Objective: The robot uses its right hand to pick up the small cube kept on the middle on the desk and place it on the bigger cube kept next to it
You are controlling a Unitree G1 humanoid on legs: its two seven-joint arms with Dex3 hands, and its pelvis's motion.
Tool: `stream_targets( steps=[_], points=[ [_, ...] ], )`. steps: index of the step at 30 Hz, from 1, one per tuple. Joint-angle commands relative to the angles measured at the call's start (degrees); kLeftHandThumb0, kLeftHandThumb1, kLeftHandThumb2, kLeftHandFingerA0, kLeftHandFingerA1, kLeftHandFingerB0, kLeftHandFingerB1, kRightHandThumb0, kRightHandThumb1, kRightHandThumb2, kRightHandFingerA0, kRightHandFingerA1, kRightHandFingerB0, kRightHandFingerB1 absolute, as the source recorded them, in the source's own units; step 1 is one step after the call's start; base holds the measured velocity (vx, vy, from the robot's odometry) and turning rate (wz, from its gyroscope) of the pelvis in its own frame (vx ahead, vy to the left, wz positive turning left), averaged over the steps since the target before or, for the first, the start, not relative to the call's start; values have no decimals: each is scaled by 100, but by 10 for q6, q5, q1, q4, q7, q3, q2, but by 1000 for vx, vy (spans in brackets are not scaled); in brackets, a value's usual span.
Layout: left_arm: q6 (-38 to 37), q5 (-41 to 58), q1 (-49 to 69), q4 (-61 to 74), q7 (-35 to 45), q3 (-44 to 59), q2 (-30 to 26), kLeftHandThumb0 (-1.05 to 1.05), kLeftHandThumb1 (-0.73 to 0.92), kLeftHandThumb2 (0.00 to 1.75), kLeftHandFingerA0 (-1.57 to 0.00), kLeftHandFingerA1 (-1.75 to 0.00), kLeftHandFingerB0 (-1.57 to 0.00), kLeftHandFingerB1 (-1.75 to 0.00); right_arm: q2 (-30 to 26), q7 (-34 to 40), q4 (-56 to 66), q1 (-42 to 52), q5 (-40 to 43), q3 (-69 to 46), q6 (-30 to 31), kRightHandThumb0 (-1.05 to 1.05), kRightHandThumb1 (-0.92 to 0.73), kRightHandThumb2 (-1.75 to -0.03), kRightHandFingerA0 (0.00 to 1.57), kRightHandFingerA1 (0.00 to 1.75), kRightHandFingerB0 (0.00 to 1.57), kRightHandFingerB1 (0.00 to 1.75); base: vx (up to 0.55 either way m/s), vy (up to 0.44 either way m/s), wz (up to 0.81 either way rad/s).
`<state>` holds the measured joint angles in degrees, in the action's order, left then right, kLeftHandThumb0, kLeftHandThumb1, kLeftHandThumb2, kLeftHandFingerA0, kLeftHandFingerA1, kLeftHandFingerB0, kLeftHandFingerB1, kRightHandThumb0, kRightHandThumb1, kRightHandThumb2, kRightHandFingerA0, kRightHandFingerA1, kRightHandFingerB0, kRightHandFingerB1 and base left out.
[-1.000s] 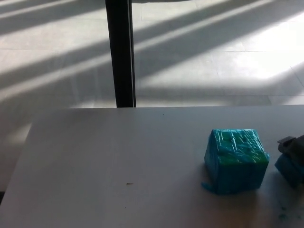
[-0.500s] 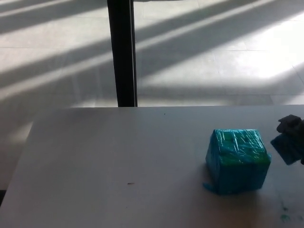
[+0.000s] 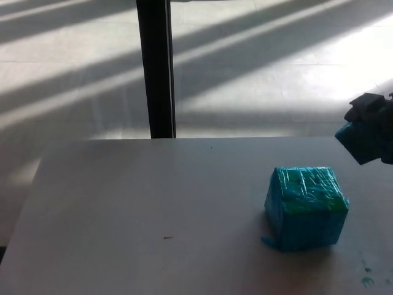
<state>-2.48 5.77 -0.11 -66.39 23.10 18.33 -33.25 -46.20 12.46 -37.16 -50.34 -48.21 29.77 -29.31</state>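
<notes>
Small cube apparently clamped in right hand — to be centred over big cube before release.

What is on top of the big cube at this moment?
Nothing lies on the big cube; its top is bare. The small cube is in the right hand, up in the air to the cube's right. The face on the desk is hidden.

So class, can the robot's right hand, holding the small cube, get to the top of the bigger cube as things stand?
Probably yes: the right hand holds the small cube above the desk, and nothing covers the bigger cube.
</notes>
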Motion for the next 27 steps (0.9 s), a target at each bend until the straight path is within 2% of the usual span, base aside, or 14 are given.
stream_targets(
  steps=[1, 2, 5, 8, 11, 17, 18, 19, 20, 22, 24, 25, 26, 27],
  points=[
    [-1, 8, 5, -3, 3, 5, -10, -72, 67, 61, -50, -65, -52, -46, 1, -25, 28, -19, 6, -14, -54, -32, -61, -57, 82, 175, 81, 114, 0, 0, 0],
    [1, 9, 6, -1, 3, 6, -10, -73, 67, 60, -53, -67, -53, -46, 2, -22, 33, -19, 4, -13, -65, -36, -64, -60, 85, 175, 84, 99, 0, 0, 0],
    [-5, 3, 8, 2, 4, 2, -11, -74, 68, 61, -51, -67, -52, -47, 3, -69, 57, -13, 19, -10, -82, -41, -66, -61, 84, 173, 82, 101, 0, 0, 0],
    [10, 5, 0, -2, 1, 2, -14, -72, 68, 61, -47, -63, -52, -44, 4, -100, 83, -3, 28, -10, -95, -39, -68, -64, 81, 166, 86, 83, 0, 0, 0],
    [5, 5, 2, -1, 4, 3, -14, -73, 67, 61, -48, -63, -53, -45, 4, -104, 99, 3, 18, -11, -98, -39, -69, -60, 86, 162, 88, 78, 0, 0, 0],
    [-5, 2, 1, -4, 4, 0, -15, -74, 68, 61, -47, -64, -52, -46, 0, -149, 156, 26, 8, -13, -93, -35, -70, -62, 83, 156, 83, 75, 0, 0, 0],
    [2, 6, -3, -8, 4, 3, -14, -72, 67, 61, -48, -64, -52, -45, 2, -142, 151, 29, 5, -10, -99, -33, -69, -64, 80, 165, 80, 102, 0, 0, 0],
    [6, 8, -5, -10, 4, 5, -14, -71, 55, 100, -46, -67, -46, -57, 3, -145, 152, 30, 3, -9, -101, -34, -69, -64, 81, 165, 79, 92, 0, 0, 0],
    [2, 6, -4, -10, 6, 3, -15, -72, 69, 61, -48, -63, -52, -46, 3, -153, 155, 30, 1, -8, -101, -37, -71, -65, 78, 165, 80, 89, 0, 0, 0],
    [-6, 1, -2, -8, 7, -2, -16, -72, 69, 61, -47, -63, -52, -45, 4, -159, 157, 32, 0, -9, -103, -37, -73, -63, 86, 164, 80, 84, 0, 0, 0],
    [0, 4, 0, -2, 7, 1, -16, -72, 68, 61, -46, -65, -52, -46, 6, -157, 152, 34, 1, -11, -110, -34, -70, -65, 82, 166, 75, 106, 0, 0, 0],
    [3, 6, -1, -2, 5, 2, -15, -72, 68, 61, -46, -64, -52, -46, 6, -157, 152, 35, 1, -11, -111, -34, -71, -64, 81, 167, 76, 106, 0, 0, 0],
    [3, 4, -1, -2, 4, 1, -15, -74, 57, 100, -42, -66, -47, -57, 7, -156, 150, 36, 0, -12, -113, -33, -71, -64, 82, 167, 77, 102, 0, 0, 0],
    [0, 4, 1, -1, 7, 0, -16, -73, 69, 62, -43, -62, -53, -46, 7, -161, 150, 36, 1, -13, -114, -32, -71, -64, 80, 167, 77, 99, 0, 0, 0]
  ],
)
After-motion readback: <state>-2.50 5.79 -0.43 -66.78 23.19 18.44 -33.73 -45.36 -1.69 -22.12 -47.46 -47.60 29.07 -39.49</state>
